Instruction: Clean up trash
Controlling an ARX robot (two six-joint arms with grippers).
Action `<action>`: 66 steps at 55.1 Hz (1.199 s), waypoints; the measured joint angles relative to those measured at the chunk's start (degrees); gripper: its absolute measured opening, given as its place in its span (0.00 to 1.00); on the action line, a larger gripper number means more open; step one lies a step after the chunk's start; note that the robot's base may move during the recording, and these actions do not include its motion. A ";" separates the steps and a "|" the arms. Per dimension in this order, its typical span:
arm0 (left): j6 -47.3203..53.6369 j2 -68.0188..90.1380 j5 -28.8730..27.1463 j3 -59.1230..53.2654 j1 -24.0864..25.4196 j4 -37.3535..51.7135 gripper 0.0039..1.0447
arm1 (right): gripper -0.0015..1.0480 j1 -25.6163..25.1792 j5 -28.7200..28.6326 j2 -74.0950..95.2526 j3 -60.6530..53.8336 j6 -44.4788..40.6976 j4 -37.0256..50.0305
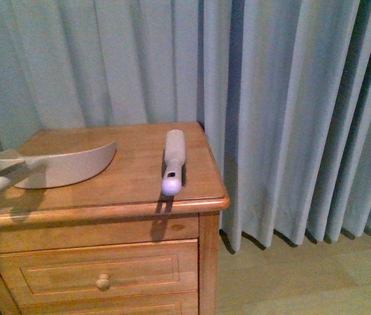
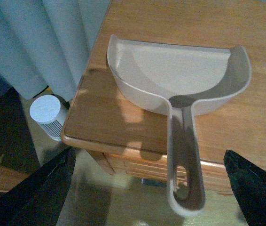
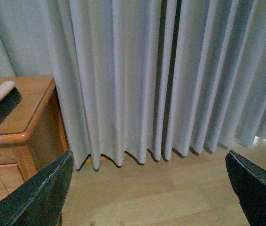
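Trash: in no view, so its feel and grip point cannot be judged. Left pincer (image 2: 148,155) wide and empty, facing the dustpan (image 2: 180,80) handle. Right pincer (image 3: 149,155) wide and empty. The front view shows the whole brush (image 1: 174,161) on the table (image 1: 133,187). The left wrist view shows a white cylinder (image 2: 48,115) on the floor.

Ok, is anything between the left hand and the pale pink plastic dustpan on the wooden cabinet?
Nothing visible. The pale pink plastic dustpan has its handle overhanging the edge of the wooden cabinet towards the open left hand. No trash shows in any view.
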 joint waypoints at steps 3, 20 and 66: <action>0.07 3.26 -0.26 2.93 0.04 -1.27 0.93 | 0.93 0.00 0.00 0.00 0.00 0.00 0.00; 3.61 14.23 0.96 10.23 -1.31 -3.48 0.93 | 0.93 0.00 0.00 0.00 0.00 0.00 0.00; 10.21 22.21 1.88 12.55 -1.31 -3.50 0.31 | 0.93 0.00 0.00 0.00 0.00 0.00 0.00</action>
